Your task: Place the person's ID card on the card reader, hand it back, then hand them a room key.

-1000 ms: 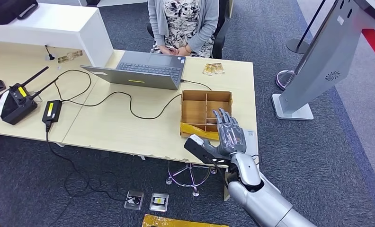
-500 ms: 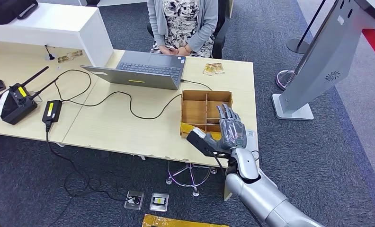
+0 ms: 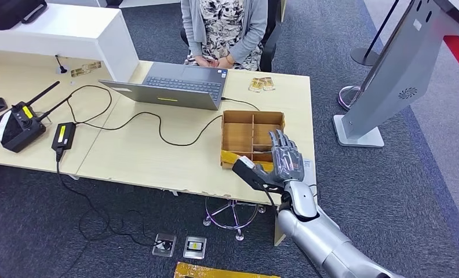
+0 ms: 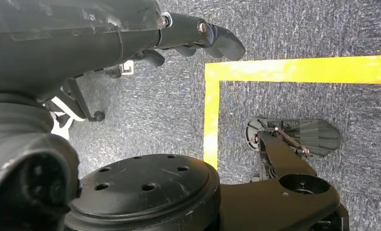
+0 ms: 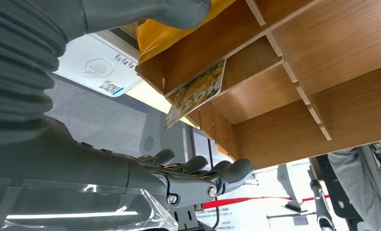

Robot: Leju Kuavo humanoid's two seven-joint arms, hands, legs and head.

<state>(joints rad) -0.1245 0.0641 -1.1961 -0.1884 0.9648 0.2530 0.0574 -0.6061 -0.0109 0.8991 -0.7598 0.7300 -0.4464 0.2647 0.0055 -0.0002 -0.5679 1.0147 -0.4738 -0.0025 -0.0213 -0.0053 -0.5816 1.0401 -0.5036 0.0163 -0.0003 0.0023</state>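
Right wrist view: the right hand (image 5: 179, 178) hovers empty, fingers (image 5: 227, 171) slightly spread, beside the wooden divider box (image 5: 294, 96). A patterned card (image 5: 196, 94), probably the room key, stands between the thumb and the fingers; the dividers could block a clean pinch.

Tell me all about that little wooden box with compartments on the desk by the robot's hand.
The wooden box is a shallow open tray of thin brown board, split by dividers into several compartments. It lies flat near the desk's front right corner. Yellow tape runs along its near edge. A patterned card leans tilted in one compartment. The right hand, fingers spread, hovers at its near right corner; contact is unclear.
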